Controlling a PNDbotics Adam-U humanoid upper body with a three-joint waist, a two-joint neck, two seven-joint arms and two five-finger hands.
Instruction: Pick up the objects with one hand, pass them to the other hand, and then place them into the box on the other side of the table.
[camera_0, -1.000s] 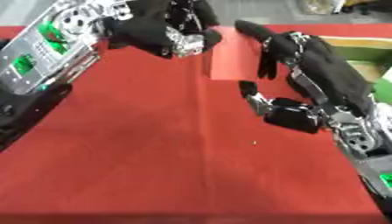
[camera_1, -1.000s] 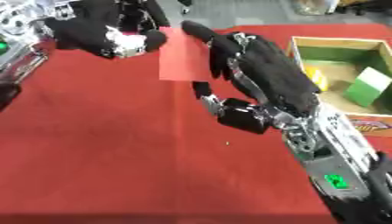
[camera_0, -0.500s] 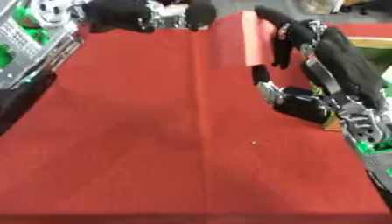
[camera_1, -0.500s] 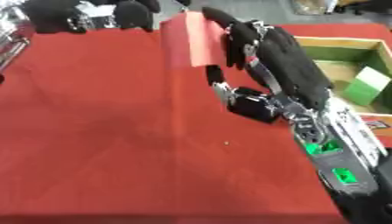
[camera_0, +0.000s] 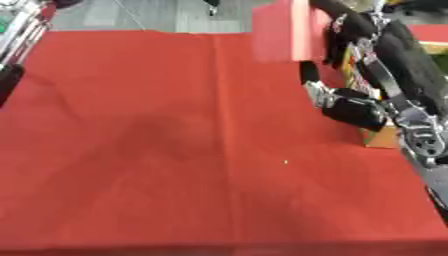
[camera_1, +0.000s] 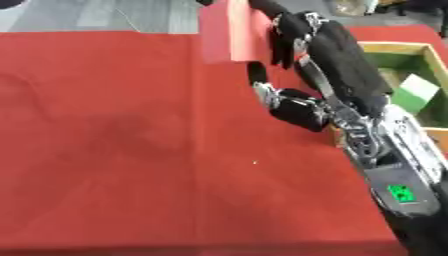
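Red box (camera_1: 229, 31) held by right hand (camera_1: 328, 60), beside wooden box (camera_1: 411, 87)

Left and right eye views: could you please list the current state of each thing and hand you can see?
Red block: held off the table, upright.
Right hand: shut on the red block, fingers curled round its right edge.
Left hand: not in view; only part of the left arm shows at upper left.
Wooden box: open-topped, on the right, with a green and white item inside.
Red tablecloth: spread flat.
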